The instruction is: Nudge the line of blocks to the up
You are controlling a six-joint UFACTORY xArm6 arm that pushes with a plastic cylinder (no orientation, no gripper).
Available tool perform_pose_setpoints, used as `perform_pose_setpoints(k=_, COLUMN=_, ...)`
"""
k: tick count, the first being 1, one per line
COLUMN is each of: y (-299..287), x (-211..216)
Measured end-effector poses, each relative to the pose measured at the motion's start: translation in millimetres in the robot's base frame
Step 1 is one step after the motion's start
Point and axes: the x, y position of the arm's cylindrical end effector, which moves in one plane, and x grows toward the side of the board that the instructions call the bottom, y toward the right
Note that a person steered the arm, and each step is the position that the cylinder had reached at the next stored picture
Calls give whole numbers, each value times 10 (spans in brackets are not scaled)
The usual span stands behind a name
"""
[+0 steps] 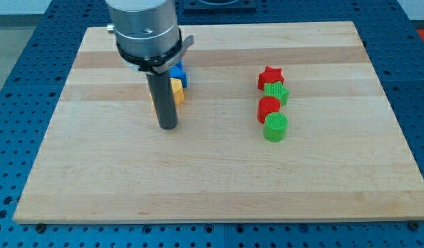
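A line of blocks runs top to bottom right of the board's middle: a red star [270, 76], a green star-like block [276, 92], a red round block [268, 108] and a green cylinder [275, 127], each touching its neighbour. My tip [168, 127] rests on the board well to the line's left, about level with the green cylinder. Just behind the rod sit a blue block [179, 73] and a yellow block [177, 92], both partly hidden by it, shapes unclear.
The wooden board [219, 186] lies on a blue perforated table [12, 83]. The arm's grey flange [144, 27] hangs over the board's top left.
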Motion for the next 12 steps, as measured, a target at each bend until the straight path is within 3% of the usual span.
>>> perform_pose_setpoints(k=12, y=-212, x=-198)
